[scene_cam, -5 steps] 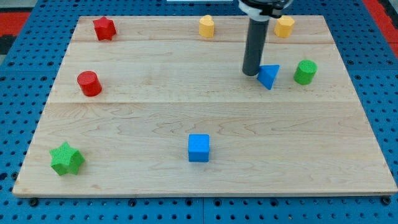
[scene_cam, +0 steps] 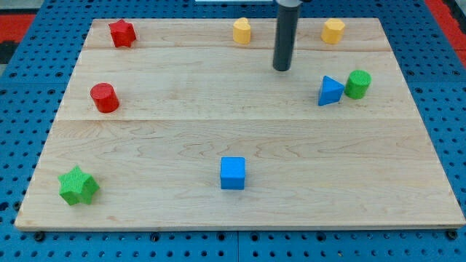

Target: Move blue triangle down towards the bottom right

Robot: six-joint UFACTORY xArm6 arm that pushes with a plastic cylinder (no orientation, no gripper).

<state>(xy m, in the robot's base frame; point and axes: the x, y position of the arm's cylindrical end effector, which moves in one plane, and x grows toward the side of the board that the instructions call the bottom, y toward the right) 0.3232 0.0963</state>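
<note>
The blue triangle [scene_cam: 330, 91] lies on the wooden board [scene_cam: 233, 138] at the view's right, close beside a green cylinder [scene_cam: 357, 84] on its right. My tip [scene_cam: 282, 69] is on the board up and to the left of the blue triangle, with a clear gap between them. It touches no block.
A yellow block [scene_cam: 242, 30] and a yellow hexagon [scene_cam: 333, 30] sit at the top edge, either side of the rod. A red star [scene_cam: 122, 33] and a red cylinder [scene_cam: 105, 97] are at the left. A green star [scene_cam: 78, 185] is bottom left, a blue cube [scene_cam: 233, 173] bottom centre.
The blue triangle has shifted right and turned, ending next to the green cylinder. My tip has pulled back up and to the left, away from the triangle.
</note>
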